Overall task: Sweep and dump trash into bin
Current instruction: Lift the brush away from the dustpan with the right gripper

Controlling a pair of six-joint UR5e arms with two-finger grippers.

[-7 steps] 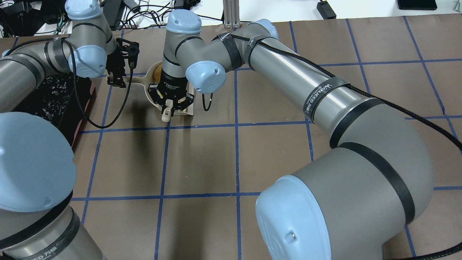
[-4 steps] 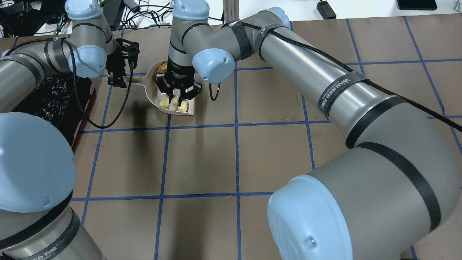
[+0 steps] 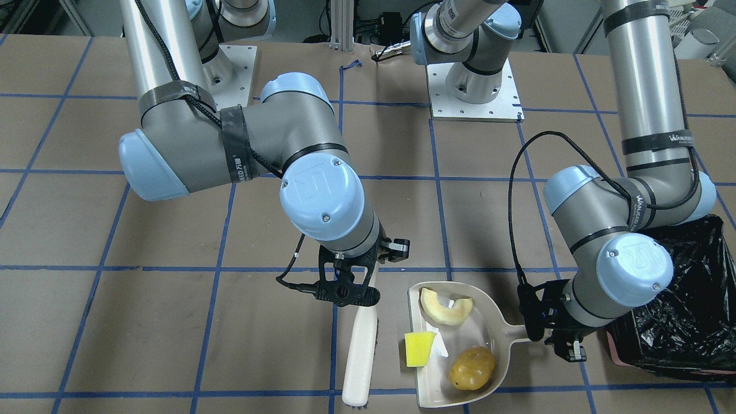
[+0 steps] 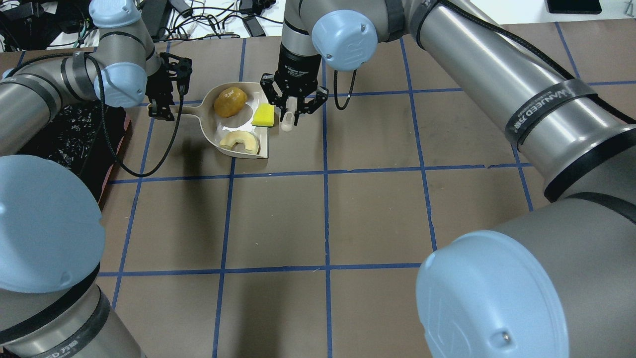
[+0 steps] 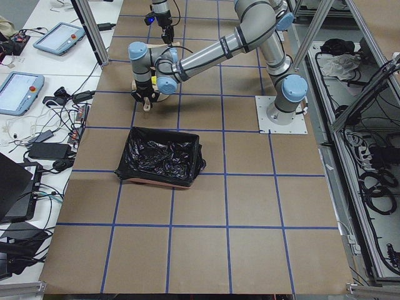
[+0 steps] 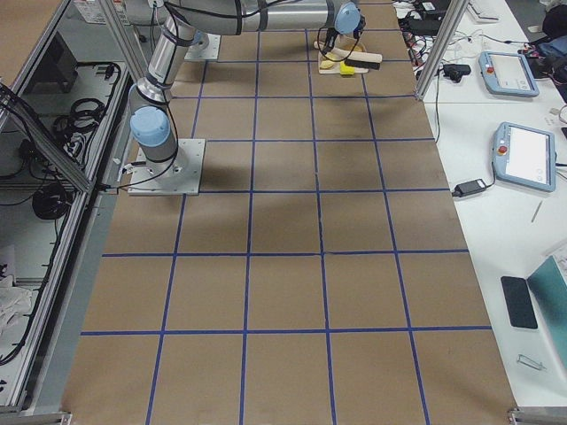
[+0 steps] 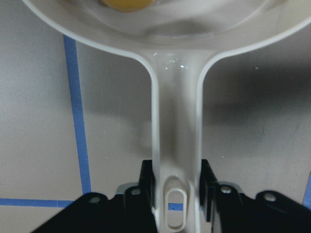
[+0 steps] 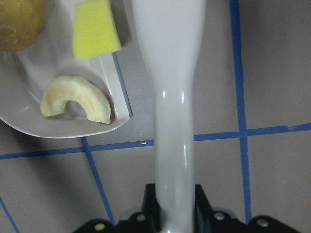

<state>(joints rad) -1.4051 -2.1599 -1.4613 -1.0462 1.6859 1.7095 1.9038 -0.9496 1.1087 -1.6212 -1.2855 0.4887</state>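
The beige dustpan (image 4: pixel 213 127) lies on the table and holds the trash: a golden-brown potato (image 4: pixel 230 102), a pale yellow rind slice (image 4: pixel 240 141) and a yellow sponge block (image 4: pixel 264 116) at its open lip. My left gripper (image 4: pixel 161 102) is shut on the dustpan handle (image 7: pixel 176 145). My right gripper (image 4: pixel 293 107) is shut on the beige brush handle (image 8: pixel 172 121), just right of the pan's lip. The brush (image 3: pixel 361 351) is held in the air alongside the pan (image 3: pixel 460 336). The bin (image 4: pixel 74 139), lined with black plastic, stands left of the pan.
The table is brown paper with a blue tape grid. The bin (image 3: pixel 684 333) sits right behind my left wrist. Cables and devices lie beyond the table's far edge (image 4: pixel 208 22).
My right gripper has carried the brush from over the dustpan to the right and farther away, past the pan's lip, uncovering the trash inside. My left gripper and the dustpan have not moved.
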